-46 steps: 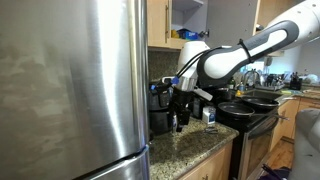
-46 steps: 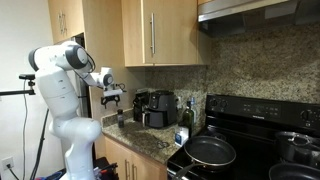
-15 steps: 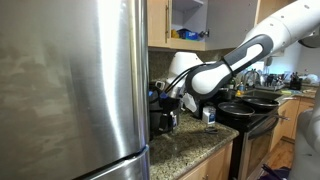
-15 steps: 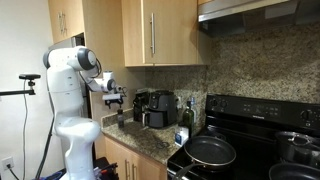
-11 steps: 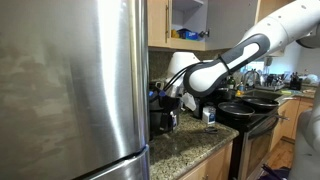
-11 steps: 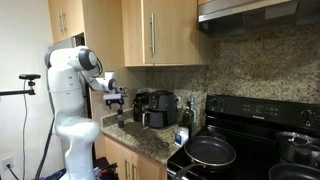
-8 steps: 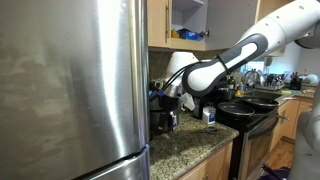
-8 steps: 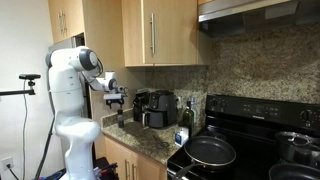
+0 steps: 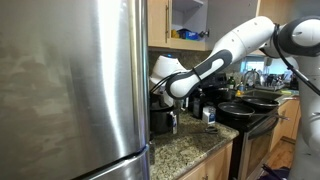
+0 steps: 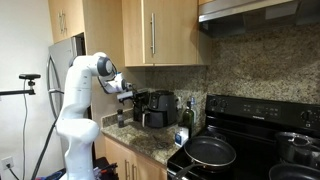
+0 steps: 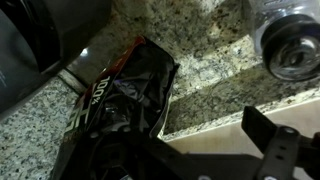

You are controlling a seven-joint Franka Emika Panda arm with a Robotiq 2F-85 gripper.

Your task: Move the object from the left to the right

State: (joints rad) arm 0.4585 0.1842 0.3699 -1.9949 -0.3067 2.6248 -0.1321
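— Granite all round: the bench (image 10: 150,136) runs under wooden cabinets (image 10: 165,35) to a black stove (image 10: 255,120) well beyond the gripper (image 10: 124,97). Can you see what the gripper is doing?

— Barely. In both exterior views it is small and dark against the black appliances (image 10: 155,108). In an exterior view the steel fridge (image 9: 70,80) cuts off the near end of the bench. I cannot tell whether it is open or closed.

— And the wrist view?

— Only one of its fingers (image 11: 268,135) shows clearly, low at the right edge. The rest is a dark blur along the bottom.

— Where is the thing to be moved?

— A crumpled black packet (image 11: 125,95) stands upright on the bench right beneath the gripper, its upper end lost in that blur. It is apart from the visible finger, with bare granite between.

— Which way does it run?

— Its long axis runs diagonally in the wrist view, from top centre down to bottom left. A black appliance (image 11: 35,40) sits just beside its upper-left flank. A clear bottle (image 11: 290,45) stands well apart, on the finger's side, cut off by the frame.
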